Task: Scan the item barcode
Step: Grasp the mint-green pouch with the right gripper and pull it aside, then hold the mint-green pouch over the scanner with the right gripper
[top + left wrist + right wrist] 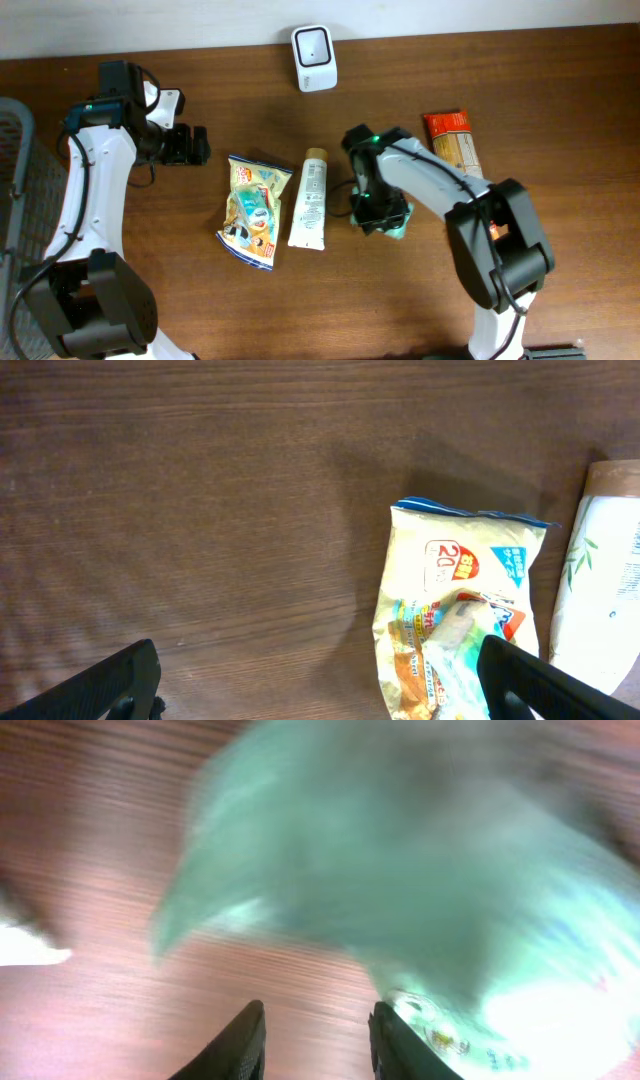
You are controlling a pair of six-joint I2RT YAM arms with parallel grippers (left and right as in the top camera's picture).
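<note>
A white barcode scanner (313, 57) stands at the back edge of the table. My right gripper (383, 214) points down at a teal packet (399, 230). In the right wrist view the blurred teal packet (400, 870) fills the upper right. My right gripper (315, 1040) is open only a little, with bare wood between the fingers and the packet against the outside of the right finger (395, 1040). My left gripper (190, 145) is wide open over bare wood, left of a yellow snack bag (253, 210). That snack bag (455, 620) reaches behind the right finger (540, 680).
A white tube (310, 200) lies beside the snack bag, and its edge (600, 590) shows in the left wrist view. An orange package (452, 140) lies at the right. A wire basket (15, 150) stands at the left edge.
</note>
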